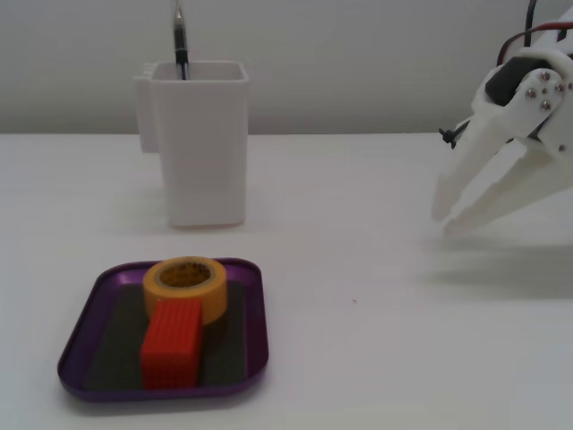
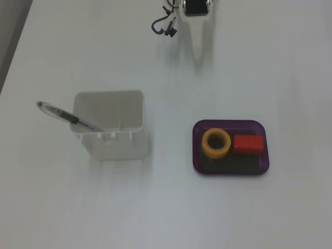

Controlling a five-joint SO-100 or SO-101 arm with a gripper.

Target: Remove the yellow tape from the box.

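Observation:
The yellow tape (image 1: pixel 185 285) lies flat in the purple box (image 1: pixel 81 345), a shallow tray at the front left in a fixed view. A red ribbed block (image 1: pixel 175 345) lies in the tray touching the tape. In the other fixed view, which looks down, the tape (image 2: pixel 216 143) sits in the left half of the box (image 2: pixel 231 125) and the block (image 2: pixel 247 143) to its right. My white gripper (image 1: pixel 445 221) hangs at the far right, well away from the tray, fingertips together and empty. From above it (image 2: pixel 199 52) is at the top edge.
A tall white container (image 1: pixel 199 143) holding a pen (image 1: pixel 180 40) stands behind the tray; from above it (image 2: pixel 109 127) is left of the tray. A loose cable (image 2: pixel 163 26) hangs by the arm.

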